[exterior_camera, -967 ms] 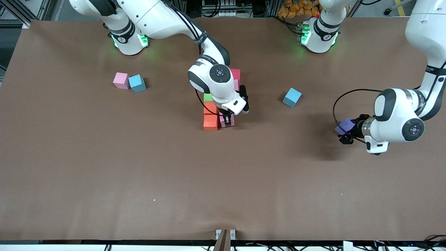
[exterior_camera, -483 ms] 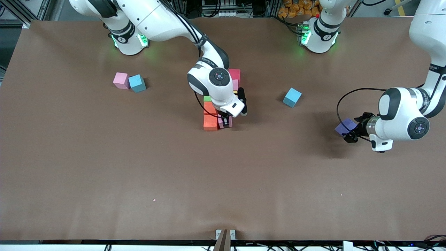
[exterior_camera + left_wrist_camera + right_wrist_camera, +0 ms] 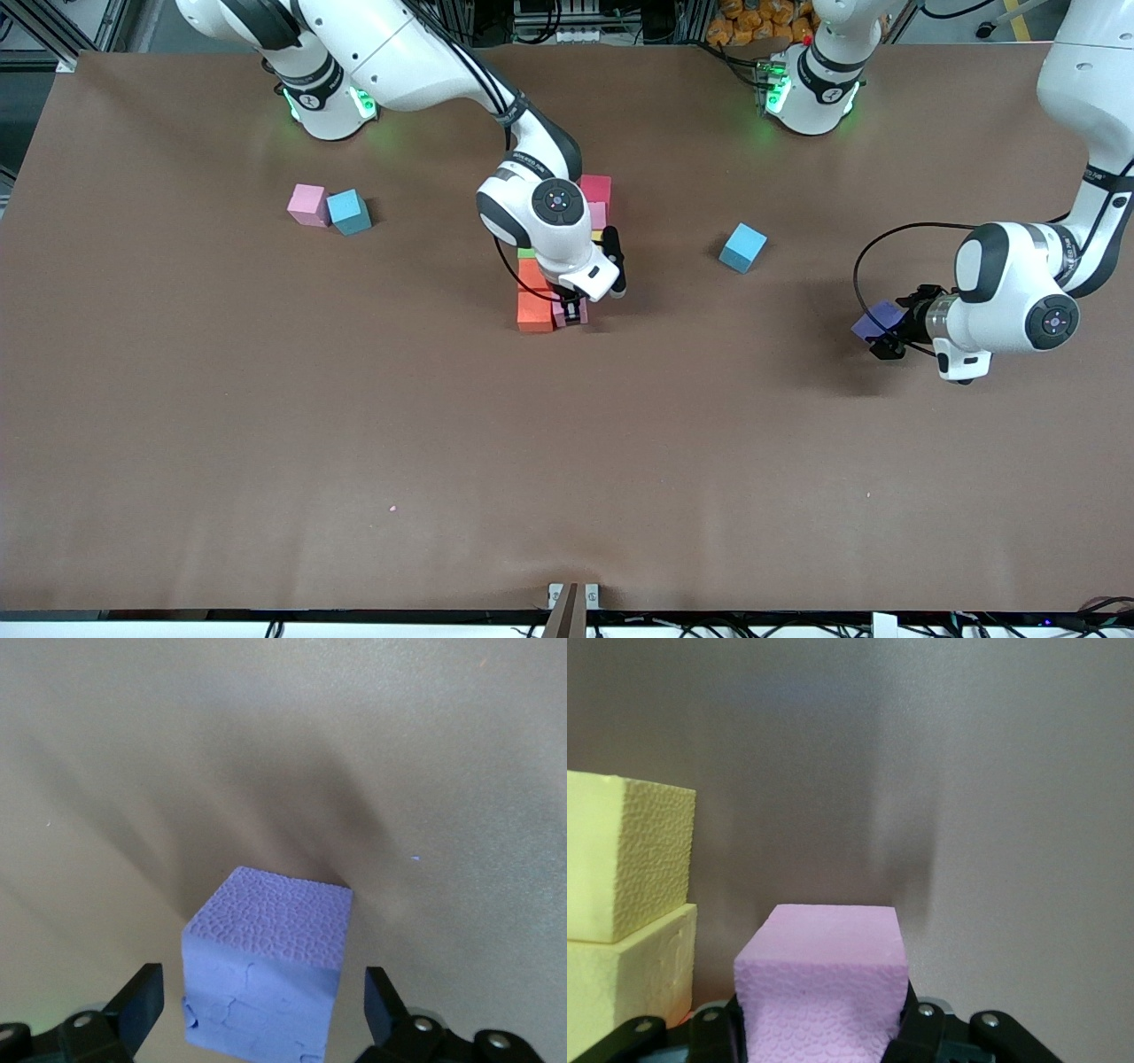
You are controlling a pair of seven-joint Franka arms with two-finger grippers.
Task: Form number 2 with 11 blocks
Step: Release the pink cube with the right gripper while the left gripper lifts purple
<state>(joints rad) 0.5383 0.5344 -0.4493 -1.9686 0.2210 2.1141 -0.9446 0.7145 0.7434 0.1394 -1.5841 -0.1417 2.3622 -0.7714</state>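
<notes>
The partly built number 2 [image 3: 567, 257] lies mid-table: a red block [image 3: 596, 188], a pink one [image 3: 599, 215], green [image 3: 528, 252] and two orange blocks [image 3: 535, 310]. Two stacked-looking yellow blocks [image 3: 625, 855] show in the right wrist view. My right gripper [image 3: 574, 312] is shut on a pink block [image 3: 824, 983], held low beside the nearer orange block. My left gripper [image 3: 879, 338] stands open around a purple block [image 3: 877, 321] on the table at the left arm's end. Gaps show between the purple block [image 3: 266, 974] and both fingers [image 3: 140, 1003].
A loose pink block [image 3: 307, 204] touches a light-blue cube [image 3: 348, 212] toward the right arm's end. A second light-blue cube [image 3: 742, 247] lies between the digit and the purple block. The brown table [image 3: 567, 461] is bare nearer the front camera.
My right gripper has sunk a little with the pink block, closer in beside the orange block. My left hand has shifted slightly; the purple block has stayed put.
</notes>
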